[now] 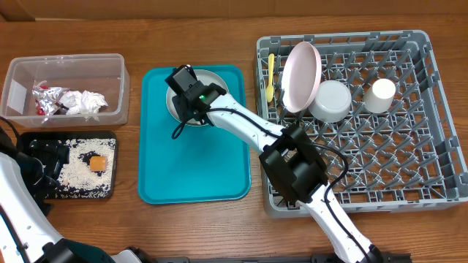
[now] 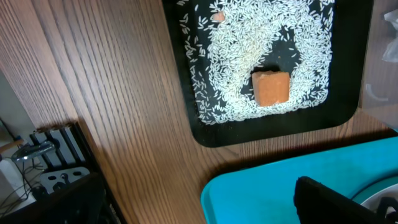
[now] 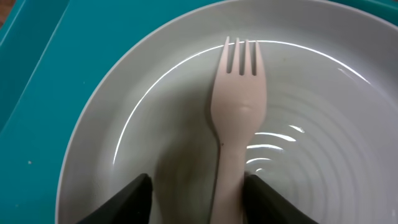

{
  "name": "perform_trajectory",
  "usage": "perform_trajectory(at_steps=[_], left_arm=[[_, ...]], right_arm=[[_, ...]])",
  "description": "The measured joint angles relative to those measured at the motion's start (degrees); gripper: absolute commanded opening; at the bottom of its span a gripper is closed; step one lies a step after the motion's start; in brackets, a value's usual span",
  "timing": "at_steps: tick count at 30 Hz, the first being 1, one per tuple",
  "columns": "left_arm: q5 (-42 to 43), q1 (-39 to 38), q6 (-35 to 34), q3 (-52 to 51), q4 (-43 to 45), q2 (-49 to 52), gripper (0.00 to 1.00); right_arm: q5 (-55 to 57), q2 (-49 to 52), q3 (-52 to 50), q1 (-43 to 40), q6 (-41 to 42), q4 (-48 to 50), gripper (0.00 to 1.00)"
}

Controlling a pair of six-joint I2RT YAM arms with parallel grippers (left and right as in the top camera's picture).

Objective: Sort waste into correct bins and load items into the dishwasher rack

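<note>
Fingers (image 3: 138,198) of the right gripper (image 3: 199,182) are spread astride the handle of the white plastic fork (image 3: 239,106) lying on the grey-green plate (image 3: 124,124), so a pickup for the dishwasher rack (image 1: 380,164) seems begun, and closing, then lifting, is called for.

Right hand (image 3: 200,198) parted, left hand (image 1: 51,155) spread wide

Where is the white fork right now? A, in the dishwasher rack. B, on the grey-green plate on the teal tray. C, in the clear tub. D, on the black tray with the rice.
B: the right wrist view shows the white fork lying on the grey-green plate, which sits on the teal tray.
</note>
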Motion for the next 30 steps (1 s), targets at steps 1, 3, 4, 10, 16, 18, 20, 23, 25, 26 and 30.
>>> perform_trajectory(at_steps=[1, 3, 4, 10, 16, 18, 20, 23, 25, 26, 30], left_arm=[[0.0, 0.0, 0.0, 0.0, 0.0, 0.0, 1.00], [0.0, 0.0, 0.0, 0.0, 0.0, 0.0, 1.00], [0.0, 0.0, 0.0, 0.0, 0.0, 0.0, 1.00], [0.0, 0.0, 0.0, 0.0, 0.0, 0.0, 1.00], [0.0, 0.0, 0.0, 0.0, 0.0, 0.0, 1.00], [0.0, 0.0, 0.0, 0.0, 0.0, 0.0, 1.00], [0.0, 0.0, 0.0, 0.0, 0.0, 0.0, 1.00], [0.0, 0.0, 0.0, 0.0, 0.0, 0.0, 1.00], [0.0, 0.0, 0.0, 0.0, 0.0, 0.0, 1.00], [0.0, 0.0, 0.0, 0.0, 0.0, 0.0, 1.00], [0.0, 0.0, 0.0, 0.0, 0.0, 0.0, 1.00]], right_arm=[[0.0, 0.0, 0.0, -0.1, 0.0, 0.0, 0.32], [0.0, 0.1, 0.1, -0.5, 0.1, -0.2, 0.17], [-0.1, 0.1, 0.1, -0.7, 0.3, -0.5, 0.13], [-0.3, 0.1, 0.4, -1.3, 0.2, -0.9, 0.04], [-0.2, 0.2, 1.2, -1.3, 0.2, -1.1, 0.04], [-0.2, 0.2, 1.2, -1.3, 0.2, -1.3, 0.04], [-0.2, 0.2, 1.3, -1.3, 0.2, -1.4, 0.23], [-0.5, 0.2, 1.3, -1.3, 0.2, -1.4, 0.57], [-1.4, 0.3, 1.3, -1.3, 0.3, -0.9, 0.62], [-2.1, 0.3, 1.3, -1.3, 0.2, -0.4, 0.63], [-4.0, 0.3, 1.3, -1.4, 0.0, 1.5, 0.63]])
